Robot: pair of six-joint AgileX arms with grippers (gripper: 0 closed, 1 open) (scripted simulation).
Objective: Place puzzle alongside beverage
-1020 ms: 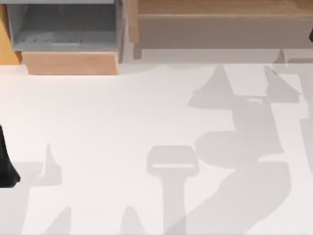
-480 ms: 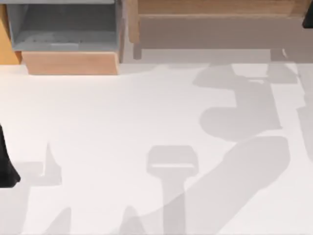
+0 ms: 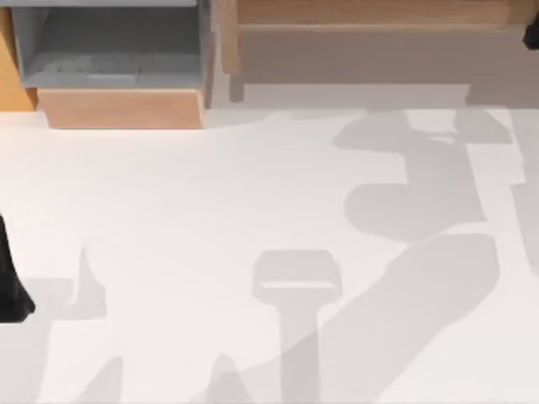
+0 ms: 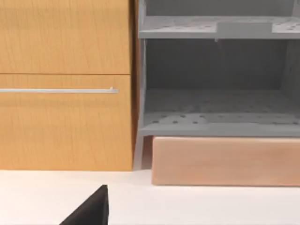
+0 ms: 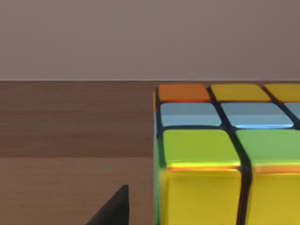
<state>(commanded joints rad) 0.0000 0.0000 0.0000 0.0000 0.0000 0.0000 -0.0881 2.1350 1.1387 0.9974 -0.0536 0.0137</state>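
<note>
The puzzle, a cube of orange, blue, green and yellow tiles, rests on a brown wooden surface close in front of the right wrist camera. A black part of my right gripper shows beside it with a gap between them. From above, a black bit of my right arm sits at the far right edge, by the wooden shelf. My left arm is parked at the table's left edge. The beverage is out of view.
A grey open shelf unit stands at the back left above a light wooden block. In the left wrist view, a wooden cabinet front with a metal handle stands beside the grey shelves. The white table carries arm shadows.
The right arm's shadow on the table has shifted toward the back, and the black bit at the top right edge has moved slightly back. The left arm has not moved.
</note>
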